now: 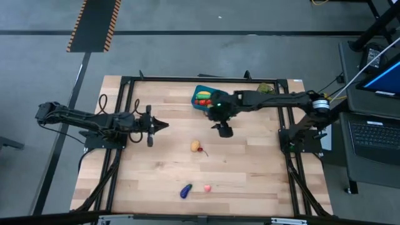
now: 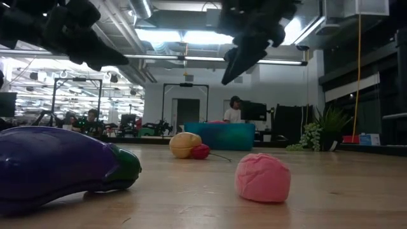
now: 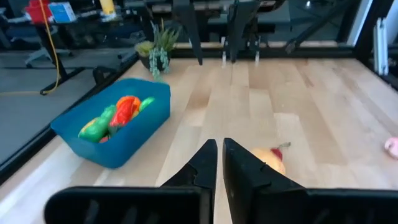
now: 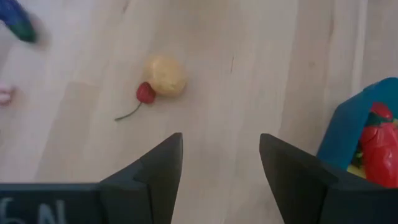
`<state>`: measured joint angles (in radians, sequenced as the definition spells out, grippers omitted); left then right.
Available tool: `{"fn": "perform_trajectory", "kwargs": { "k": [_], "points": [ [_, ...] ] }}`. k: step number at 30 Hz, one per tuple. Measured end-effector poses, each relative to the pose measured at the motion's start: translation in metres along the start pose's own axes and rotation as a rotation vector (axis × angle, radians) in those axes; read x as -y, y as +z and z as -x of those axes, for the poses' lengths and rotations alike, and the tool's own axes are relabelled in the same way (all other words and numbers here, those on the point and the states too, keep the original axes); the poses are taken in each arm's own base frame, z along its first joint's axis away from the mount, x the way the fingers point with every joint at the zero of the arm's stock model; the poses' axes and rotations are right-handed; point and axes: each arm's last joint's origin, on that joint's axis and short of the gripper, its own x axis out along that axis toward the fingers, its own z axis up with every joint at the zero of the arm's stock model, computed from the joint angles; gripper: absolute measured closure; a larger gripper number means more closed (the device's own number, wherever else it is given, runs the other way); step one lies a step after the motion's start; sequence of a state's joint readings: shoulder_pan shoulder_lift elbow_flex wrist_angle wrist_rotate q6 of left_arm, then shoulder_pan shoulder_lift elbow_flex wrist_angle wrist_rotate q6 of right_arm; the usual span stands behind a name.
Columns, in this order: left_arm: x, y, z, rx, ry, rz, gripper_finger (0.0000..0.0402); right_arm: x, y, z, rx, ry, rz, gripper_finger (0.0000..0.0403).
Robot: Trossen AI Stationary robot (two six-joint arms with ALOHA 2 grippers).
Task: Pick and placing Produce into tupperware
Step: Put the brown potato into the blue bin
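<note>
The teal-blue tub (image 1: 201,94) stands near the table's far edge with red, yellow and green produce (image 3: 118,115) inside. A yellow piece (image 1: 195,145) and a red cherry (image 1: 200,150) lie together mid-table. A purple eggplant (image 1: 185,191) and a pink piece (image 1: 207,187) lie near the near edge. My right gripper (image 4: 221,162) is open and empty, hovering above the table just near of the tub, with the yellow piece (image 4: 165,76) ahead of it. My left gripper (image 3: 219,155) is shut and empty, held above the table's left part, pointing right.
A leafy green sprig (image 1: 266,89) lies at the far right corner beside the tub. Black frame rails (image 1: 125,106) run along the table's left, far and right sides. Bare wood (image 1: 250,169) stretches between the mid-table pieces and the right rail. People sit in the room beyond.
</note>
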<state>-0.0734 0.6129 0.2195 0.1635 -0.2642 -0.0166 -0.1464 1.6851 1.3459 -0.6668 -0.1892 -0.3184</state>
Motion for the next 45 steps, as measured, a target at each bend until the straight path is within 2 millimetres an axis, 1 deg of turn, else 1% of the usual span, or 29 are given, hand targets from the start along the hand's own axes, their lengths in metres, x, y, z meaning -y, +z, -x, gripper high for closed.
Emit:
{"fn": "perform_trajectory", "kwargs": {
  "k": [3, 9, 12, 15, 17, 21, 26, 30, 36, 41, 45],
  "points": [
    [0.0, -0.004, 0.0, -0.039, 0.001, -0.011, 0.0378, -0.002, 0.016, -0.012, -0.051, -0.052, -0.034, 0.0187],
    [0.0, -0.009, 0.0, -0.092, 0.001, -0.026, 0.0388, -0.011, 0.048, -0.028, -0.073, -0.032, -0.039, 0.0185],
    [0.0, -0.012, 0.001, -0.118, 0.002, -0.033, 0.0398, -0.017, 0.061, -0.036, -0.08, -0.019, -0.023, 0.0172],
    [0.0, -0.013, 0.001, -0.129, 0.001, -0.046, 0.0399, -0.021, 0.068, -0.045, -0.119, -0.045, -0.016, 0.015],
    [0.0, -0.013, 0.001, -0.129, -0.017, -0.063, 0.0395, -0.023, 0.07, -0.051, -0.157, -0.082, 0.006, 0.0135],
    [0.001, -0.012, 0.002, -0.118, -0.049, -0.081, 0.0392, -0.027, 0.072, -0.063, -0.192, -0.08, 0.065, 0.0117],
    [0.0, -0.009, 0.004, -0.095, -0.05, -0.078, 0.04, -0.032, 0.068, -0.08, -0.237, -0.048, 0.157, 0.0121],
    [0.0, -0.008, 0.006, -0.084, -0.05, -0.076, 0.0394, -0.036, 0.066, -0.088, -0.253, -0.034, 0.198, 0.0125],
    [0.0, -0.008, 0.006, -0.085, -0.05, -0.076, 0.0387, -0.044, 0.065, -0.097, -0.269, -0.019, 0.227, 0.0125],
    [0.0, -0.008, 0.006, -0.085, -0.05, -0.076, 0.0397, -0.052, 0.065, -0.103, -0.272, -0.01, 0.243, 0.0125],
    [0.0, -0.008, 0.006, -0.085, -0.05, -0.076, 0.0398, -0.057, 0.07, -0.104, -0.227, -0.016, 0.257, 0.0125]
  ]
}}
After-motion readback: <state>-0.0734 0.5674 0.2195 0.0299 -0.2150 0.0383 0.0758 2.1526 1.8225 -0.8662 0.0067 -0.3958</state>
